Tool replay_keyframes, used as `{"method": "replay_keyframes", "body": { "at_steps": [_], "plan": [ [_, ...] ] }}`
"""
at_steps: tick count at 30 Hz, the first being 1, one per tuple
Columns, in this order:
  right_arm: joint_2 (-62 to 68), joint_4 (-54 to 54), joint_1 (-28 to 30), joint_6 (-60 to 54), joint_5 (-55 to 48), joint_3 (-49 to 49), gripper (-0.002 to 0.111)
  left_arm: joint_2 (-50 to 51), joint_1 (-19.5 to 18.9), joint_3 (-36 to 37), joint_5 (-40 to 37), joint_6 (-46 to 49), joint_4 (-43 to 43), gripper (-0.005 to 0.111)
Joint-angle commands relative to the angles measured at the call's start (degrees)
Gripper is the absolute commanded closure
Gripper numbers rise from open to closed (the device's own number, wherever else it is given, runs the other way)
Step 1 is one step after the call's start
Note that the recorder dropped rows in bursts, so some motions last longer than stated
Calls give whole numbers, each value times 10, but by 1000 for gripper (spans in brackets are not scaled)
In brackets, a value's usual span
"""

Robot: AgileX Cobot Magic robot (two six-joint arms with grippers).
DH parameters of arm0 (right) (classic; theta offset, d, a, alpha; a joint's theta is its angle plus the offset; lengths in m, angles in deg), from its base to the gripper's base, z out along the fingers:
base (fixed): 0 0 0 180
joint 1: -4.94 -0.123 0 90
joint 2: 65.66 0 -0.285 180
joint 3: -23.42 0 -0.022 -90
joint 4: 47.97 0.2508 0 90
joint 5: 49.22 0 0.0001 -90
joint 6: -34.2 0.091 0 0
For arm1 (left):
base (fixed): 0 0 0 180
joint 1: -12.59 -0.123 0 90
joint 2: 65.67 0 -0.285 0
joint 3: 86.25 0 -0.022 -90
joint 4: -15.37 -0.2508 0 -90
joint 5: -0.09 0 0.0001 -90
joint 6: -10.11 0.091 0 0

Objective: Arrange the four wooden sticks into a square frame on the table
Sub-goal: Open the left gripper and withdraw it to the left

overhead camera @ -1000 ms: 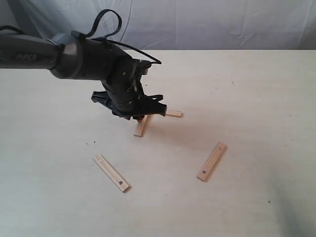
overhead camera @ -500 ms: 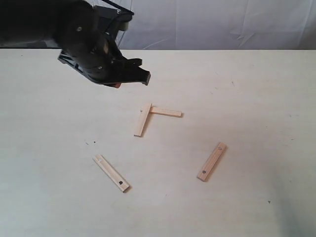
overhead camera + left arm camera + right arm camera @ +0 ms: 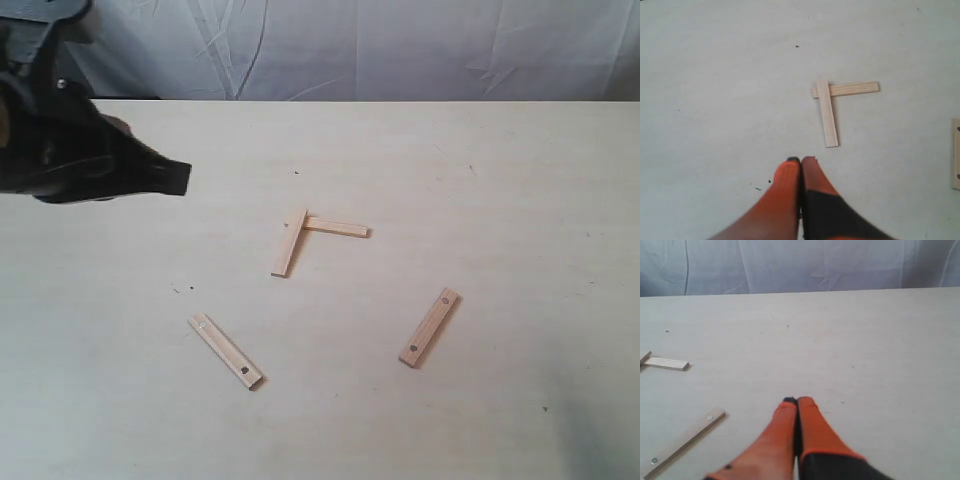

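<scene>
The left gripper (image 3: 800,161) has pulled back from above the crossed sticks (image 3: 290,240) to the left edge of the desk (image 3: 500,200), its fingers pressed together and empty. The crossed sticks still form an L mid-desk. One loose stick (image 3: 225,351) and another loose stick (image 3: 429,328) lie unmoved, well apart. The right gripper (image 3: 797,401) is likewise closed on nothing.

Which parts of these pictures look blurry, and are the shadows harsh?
Exterior view: the left arm looks smeared, the four wooden sticks sharp with thin soft shadows. Left wrist view: the orange left fingers are soft, close to the lens. Right wrist view: right fingers soft too, table crisp.
</scene>
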State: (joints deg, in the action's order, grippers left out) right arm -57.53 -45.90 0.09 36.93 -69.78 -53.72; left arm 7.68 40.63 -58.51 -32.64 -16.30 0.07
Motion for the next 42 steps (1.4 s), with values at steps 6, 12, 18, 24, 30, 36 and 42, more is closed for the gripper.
{"method": "replay_keyframes", "body": {
  "at_steps": [6, 12, 18, 24, 30, 36, 42],
  "plan": [
    [-3, 0, 3, -1, 258, -1, 108, -147, 1, 68, 4, 1, -6, 107],
    [-3, 0, 3, -1, 364, -1, 108, -207, 1, 73, -9, 1, -8, 107],
    [-3, 1, 3, -1, 384, -1, 108, -250, 1, 73, -13, 1, -10, 107],
    [-3, 19, 3, -12, 332, 18, 108, -263, 1, 73, -21, 1, -12, 107],
    [31, 22, 3, -44, 87, 155, 109, -262, 1, 73, -22, 1, -13, 107],
    [167, 36, 3, -41, -176, 293, 109, -262, 1, 73, -22, 1, -13, 107],
    [270, 50, 3, -40, -229, 345, 109, -262, 1, 73, -22, 1, -13, 107]
  ]
}}
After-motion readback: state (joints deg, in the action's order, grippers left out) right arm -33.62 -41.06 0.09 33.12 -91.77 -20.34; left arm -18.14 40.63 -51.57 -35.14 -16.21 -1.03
